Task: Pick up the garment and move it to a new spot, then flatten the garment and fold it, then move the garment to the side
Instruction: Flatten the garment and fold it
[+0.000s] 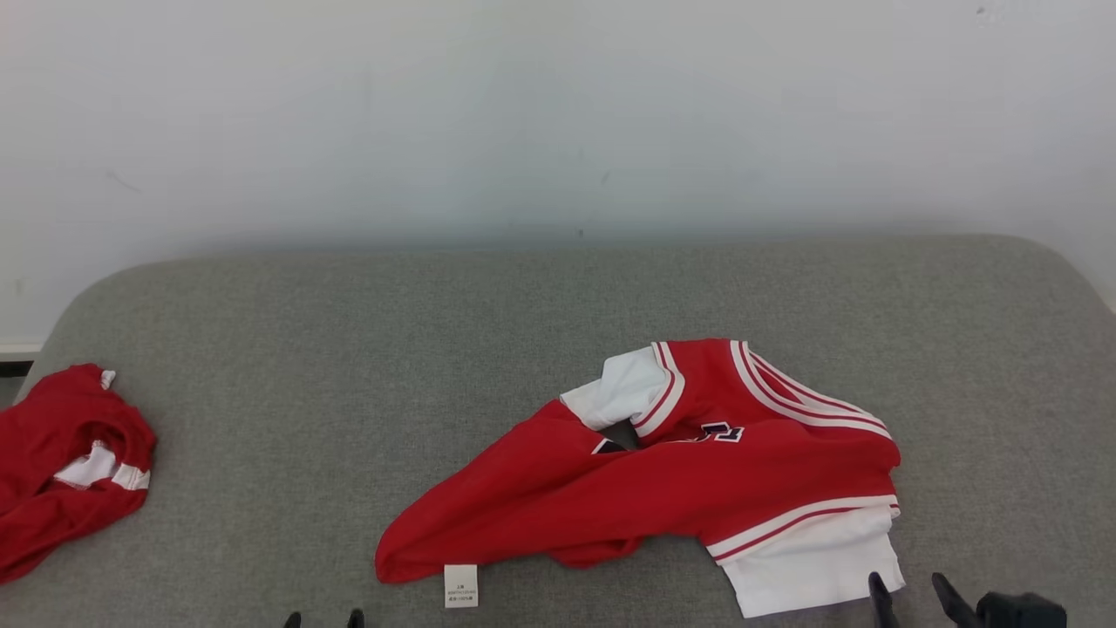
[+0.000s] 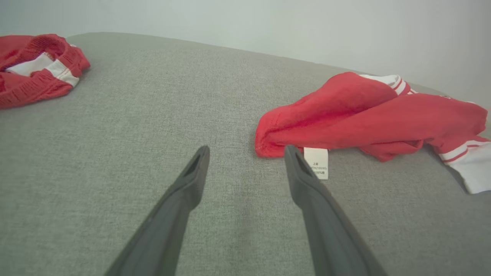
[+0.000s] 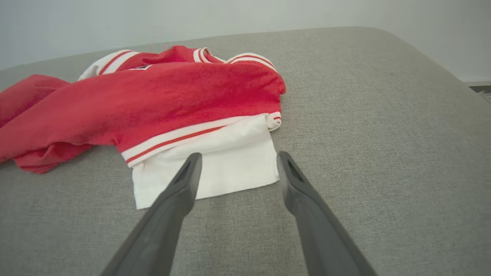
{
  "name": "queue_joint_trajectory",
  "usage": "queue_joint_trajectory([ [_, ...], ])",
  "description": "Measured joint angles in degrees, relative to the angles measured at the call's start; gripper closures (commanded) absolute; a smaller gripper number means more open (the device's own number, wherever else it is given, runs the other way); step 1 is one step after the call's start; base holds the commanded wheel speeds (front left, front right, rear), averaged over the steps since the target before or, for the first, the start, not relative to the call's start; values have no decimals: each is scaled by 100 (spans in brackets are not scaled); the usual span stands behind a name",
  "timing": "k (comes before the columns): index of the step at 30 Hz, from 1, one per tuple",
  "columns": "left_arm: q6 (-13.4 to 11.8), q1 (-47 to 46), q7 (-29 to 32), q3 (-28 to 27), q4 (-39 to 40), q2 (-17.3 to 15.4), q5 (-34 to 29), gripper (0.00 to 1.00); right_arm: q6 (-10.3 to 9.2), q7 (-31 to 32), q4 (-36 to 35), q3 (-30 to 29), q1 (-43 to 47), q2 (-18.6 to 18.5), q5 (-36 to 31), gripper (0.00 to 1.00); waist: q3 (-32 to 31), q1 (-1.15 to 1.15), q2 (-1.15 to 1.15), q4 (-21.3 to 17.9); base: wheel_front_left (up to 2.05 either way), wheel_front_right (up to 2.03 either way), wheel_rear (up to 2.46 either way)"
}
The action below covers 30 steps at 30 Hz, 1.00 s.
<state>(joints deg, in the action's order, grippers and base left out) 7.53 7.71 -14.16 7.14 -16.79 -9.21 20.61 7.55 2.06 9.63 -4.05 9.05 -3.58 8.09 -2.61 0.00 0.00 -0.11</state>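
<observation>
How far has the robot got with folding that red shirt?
Little looks done: the red shirt lies crumpled and unfolded on the grey cushion. In hand: both grippers are open and empty, the left gripper near the shirt's label, the right gripper by its white edge, seemingly ready to grasp. Left: lifting, flattening, folding and setting it aside. A second red garment sits at the far left.

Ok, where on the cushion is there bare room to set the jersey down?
Widest free patch: the grey cushion between the second red garment at the left edge and the jersey. Also bare: the strip behind the jersey up to the wall, and the stretch right of it. Crowded: front right, where the jersey's white hem lies by the right gripper.
</observation>
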Motion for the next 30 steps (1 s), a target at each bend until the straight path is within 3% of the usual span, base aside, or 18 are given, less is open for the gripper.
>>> queue_joint_trajectory([
  [6,1,-1014,702,500,-808,-11,364,0,0,895,313,-550,-620,-9,-174,0,275,0,0,-73,0,0,0],
  [13,1,-1754,926,666,-1363,-66,466,0,0,1214,745,-578,-1296,19,-370,0,687,1,0,-158,0,0,0],
  [30,-45,-1921,571,827,-1669,-56,472,0,0,1266,1438,-610,-1771,33,-625,0,1096,0,0,-147,0,0,0],
])
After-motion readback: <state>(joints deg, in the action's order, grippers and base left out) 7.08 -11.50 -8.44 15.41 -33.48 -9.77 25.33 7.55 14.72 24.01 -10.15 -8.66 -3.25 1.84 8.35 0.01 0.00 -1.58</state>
